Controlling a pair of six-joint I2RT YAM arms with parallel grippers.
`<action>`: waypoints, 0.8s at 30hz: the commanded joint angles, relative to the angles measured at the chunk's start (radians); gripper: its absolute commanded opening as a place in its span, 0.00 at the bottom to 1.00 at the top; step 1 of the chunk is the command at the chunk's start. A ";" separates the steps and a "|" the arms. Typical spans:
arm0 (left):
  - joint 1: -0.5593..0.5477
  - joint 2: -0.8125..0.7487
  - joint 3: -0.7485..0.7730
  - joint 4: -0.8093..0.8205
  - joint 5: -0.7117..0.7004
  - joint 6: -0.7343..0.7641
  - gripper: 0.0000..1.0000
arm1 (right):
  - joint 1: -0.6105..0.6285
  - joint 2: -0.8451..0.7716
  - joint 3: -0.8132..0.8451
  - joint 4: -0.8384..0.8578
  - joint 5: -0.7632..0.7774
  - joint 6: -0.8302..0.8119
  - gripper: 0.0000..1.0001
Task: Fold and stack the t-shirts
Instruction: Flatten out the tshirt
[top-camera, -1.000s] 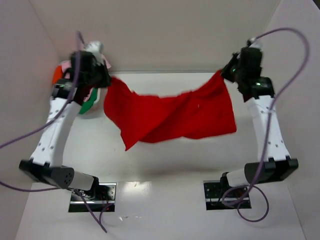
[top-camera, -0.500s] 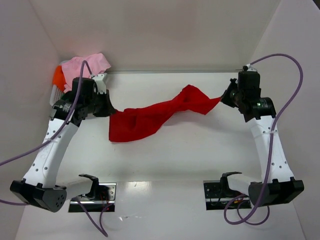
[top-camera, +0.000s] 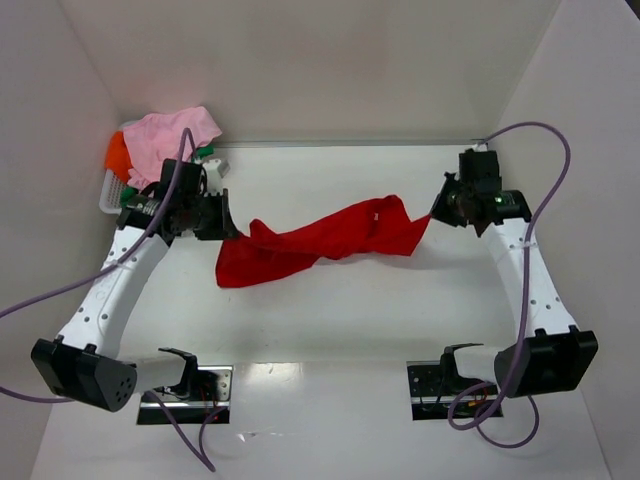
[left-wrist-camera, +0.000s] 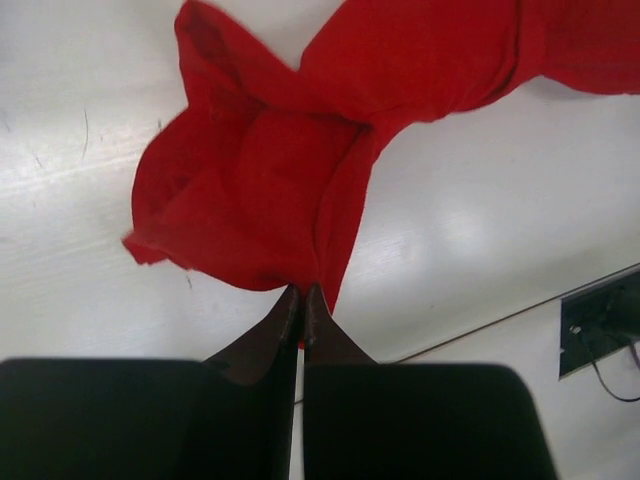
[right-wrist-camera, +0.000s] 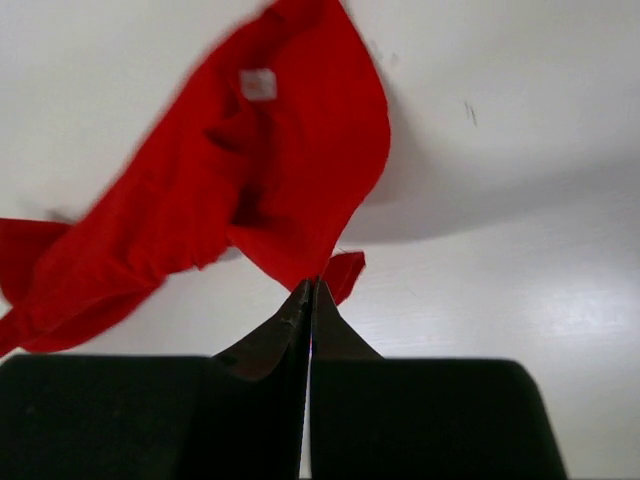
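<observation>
stretching the bright red cloth t-shirt (top-camera: 320, 240) low over the middle of the white table (top-camera: 330, 330), our left gripper (top-camera: 227, 224) pinches its edge toward the table's left side and our right gripper (top-camera: 437, 213) pinches the far end. it hangs twisted and bunched, so we'd untwist it, draw it taut and lay it flat before folding.

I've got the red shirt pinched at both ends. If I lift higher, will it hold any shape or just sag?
Probably just sag: the red shirt droops twisted and bunched between the left gripper and right gripper. It is likely light, since two small pinches carry it. It might slip, as each gripper holds only a tip of cloth.
</observation>
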 joint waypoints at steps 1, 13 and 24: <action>0.002 -0.004 0.126 0.033 0.034 0.033 0.00 | 0.004 -0.024 0.204 0.027 -0.062 -0.024 0.00; 0.002 -0.312 0.700 0.116 -0.191 -0.010 0.00 | 0.004 -0.151 0.962 -0.071 -0.061 -0.013 0.00; -0.007 0.042 0.145 0.210 -0.182 -0.033 0.00 | 0.054 0.056 0.245 0.139 0.019 0.024 0.00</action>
